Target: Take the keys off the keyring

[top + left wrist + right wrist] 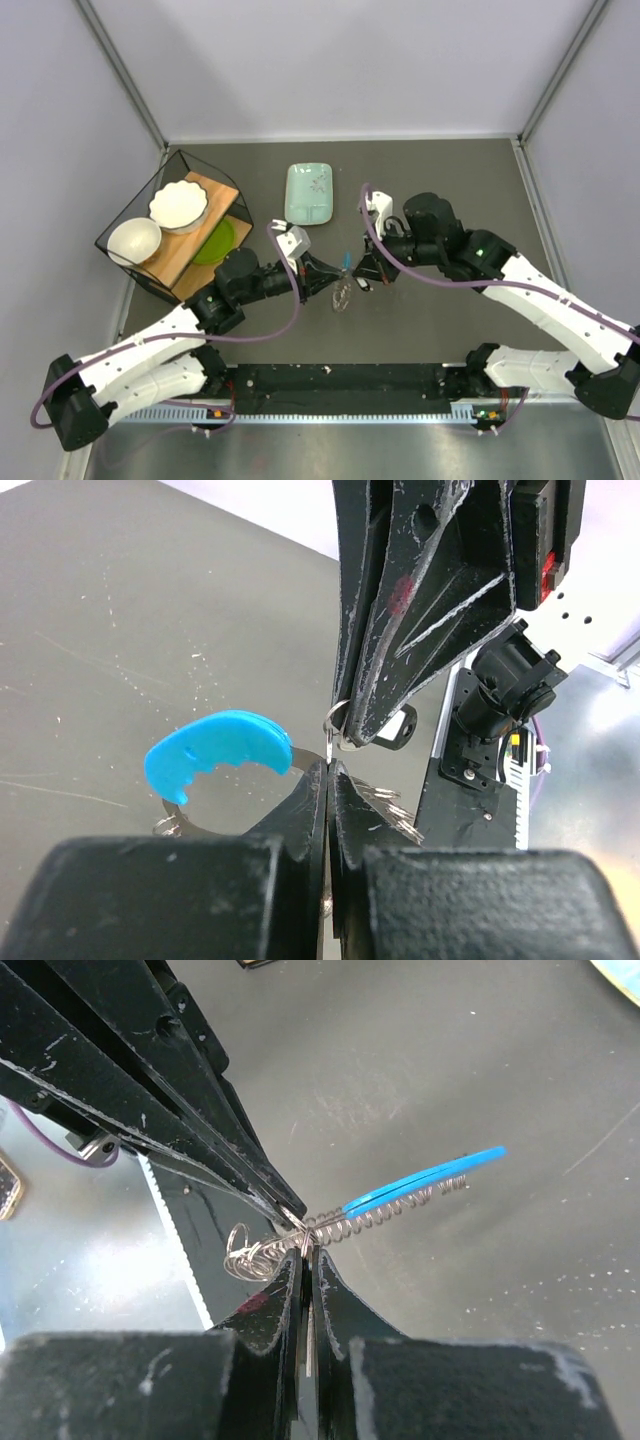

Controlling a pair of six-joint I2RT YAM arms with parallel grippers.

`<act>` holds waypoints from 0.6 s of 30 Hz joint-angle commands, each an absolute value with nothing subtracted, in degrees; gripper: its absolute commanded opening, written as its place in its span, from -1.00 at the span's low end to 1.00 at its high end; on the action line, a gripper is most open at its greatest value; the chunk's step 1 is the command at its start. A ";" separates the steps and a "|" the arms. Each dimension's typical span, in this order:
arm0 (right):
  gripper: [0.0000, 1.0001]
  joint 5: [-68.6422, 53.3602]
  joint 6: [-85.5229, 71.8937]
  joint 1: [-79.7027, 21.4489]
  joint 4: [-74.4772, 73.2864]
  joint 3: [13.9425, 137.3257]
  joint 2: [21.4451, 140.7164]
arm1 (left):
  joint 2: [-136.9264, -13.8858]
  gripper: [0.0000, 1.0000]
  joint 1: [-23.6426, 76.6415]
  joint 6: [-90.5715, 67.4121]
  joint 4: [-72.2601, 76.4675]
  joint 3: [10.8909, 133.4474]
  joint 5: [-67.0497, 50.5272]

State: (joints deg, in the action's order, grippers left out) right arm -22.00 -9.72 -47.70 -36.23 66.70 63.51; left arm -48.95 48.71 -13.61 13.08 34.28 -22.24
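Keyring [344, 282] is mid-air over the table [450, 180], five o'clock of the dish [300, 190]. Left fingers [305, 810] and right fingers [288, 1295] both clamp it. Best to twist slowly, easing keys [341, 299] off singly.

My right hand [308, 1258] is pinched closed on the keyring [262, 1252], held above the desk [450, 1050]. Its blue tag [425, 1180] juts away from me, edge-on. My left hand [283, 1210], tips together, touches the same ring.
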 commanded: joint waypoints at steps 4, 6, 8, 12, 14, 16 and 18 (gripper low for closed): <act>-1.00 -21.01 -10.28 -46.49 -33.49 63.46 60.82 | -44.12 -1.00 48.25 -16.87 22.93 30.06 -18.63; -1.00 -20.83 -9.93 -46.41 -32.00 62.06 59.77 | -43.60 -1.00 48.25 -17.75 23.82 29.88 -19.07; -1.00 -21.18 -9.67 -46.41 -30.24 59.87 58.80 | -43.24 -1.00 48.16 -18.63 23.99 30.14 -19.60; -1.00 -21.88 -10.46 -46.32 -26.29 57.31 56.78 | -42.02 -1.00 48.25 -20.39 25.13 30.06 -19.95; -1.00 -21.89 -10.90 -46.32 -25.67 56.61 56.60 | -41.31 -1.00 48.25 -20.92 26.71 29.19 -20.21; -1.00 -21.80 -11.16 -46.41 -25.05 56.34 56.51 | -40.35 -1.00 48.25 -21.53 28.90 28.66 -20.13; -1.00 -21.80 -11.60 -46.41 -24.61 55.99 56.43 | -39.99 -1.00 48.25 -21.53 29.79 28.21 -20.21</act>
State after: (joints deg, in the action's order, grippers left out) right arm -25.41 -11.84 -47.59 -23.22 57.04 57.78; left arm -43.22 48.80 -19.73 20.29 28.29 -21.08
